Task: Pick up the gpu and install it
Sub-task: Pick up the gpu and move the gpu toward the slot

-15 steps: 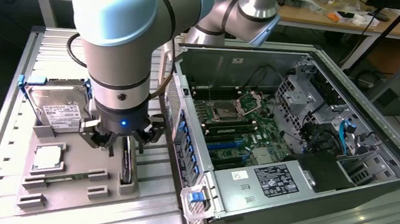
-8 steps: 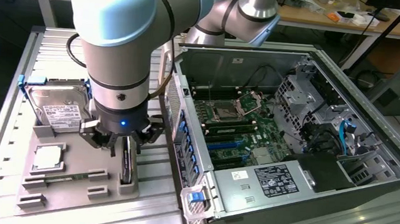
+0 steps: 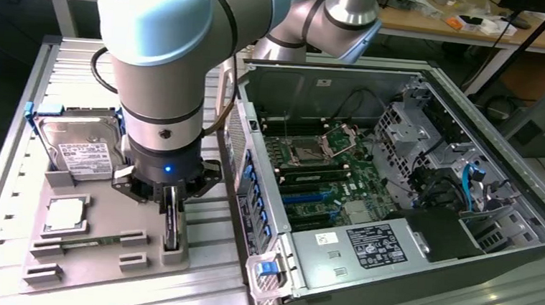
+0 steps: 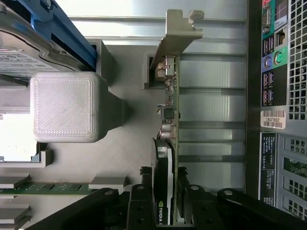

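At the exterior view's lower left, the gripper (image 3: 172,214) has its jaws clamped on the gpu (image 3: 172,237) (standing on edge) in the grey tray (image 3: 104,220).

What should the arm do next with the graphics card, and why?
Probably lift straight up, slowly. The end effector looks closed on the gpu, which stands on edge, seated in the grey holder; tilting could jam it in the slots.

Bare semi-matt metal on gpu (image 4: 171,115) bracket (image 4: 180,33); holder block (image 4: 64,108) rough matt grey plastic (3D-print txtr).
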Robot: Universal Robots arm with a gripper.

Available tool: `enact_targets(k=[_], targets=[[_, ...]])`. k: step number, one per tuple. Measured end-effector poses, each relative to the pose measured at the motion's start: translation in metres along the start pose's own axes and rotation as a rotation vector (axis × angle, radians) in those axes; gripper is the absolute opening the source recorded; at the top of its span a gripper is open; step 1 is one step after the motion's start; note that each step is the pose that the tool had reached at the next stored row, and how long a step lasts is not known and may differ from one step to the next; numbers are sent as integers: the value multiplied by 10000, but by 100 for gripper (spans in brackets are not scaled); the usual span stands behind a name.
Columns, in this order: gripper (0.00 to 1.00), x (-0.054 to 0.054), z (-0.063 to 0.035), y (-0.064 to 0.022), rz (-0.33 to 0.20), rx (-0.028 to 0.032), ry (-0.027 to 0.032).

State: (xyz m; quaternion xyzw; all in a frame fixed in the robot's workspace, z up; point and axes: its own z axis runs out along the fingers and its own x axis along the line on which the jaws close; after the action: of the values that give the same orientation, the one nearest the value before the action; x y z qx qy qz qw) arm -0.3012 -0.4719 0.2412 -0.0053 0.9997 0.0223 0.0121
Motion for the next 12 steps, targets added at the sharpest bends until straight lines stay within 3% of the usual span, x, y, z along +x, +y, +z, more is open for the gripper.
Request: enact_targets(k=[12], targets=[[27, 0, 1, 0, 0, -1, -2]])
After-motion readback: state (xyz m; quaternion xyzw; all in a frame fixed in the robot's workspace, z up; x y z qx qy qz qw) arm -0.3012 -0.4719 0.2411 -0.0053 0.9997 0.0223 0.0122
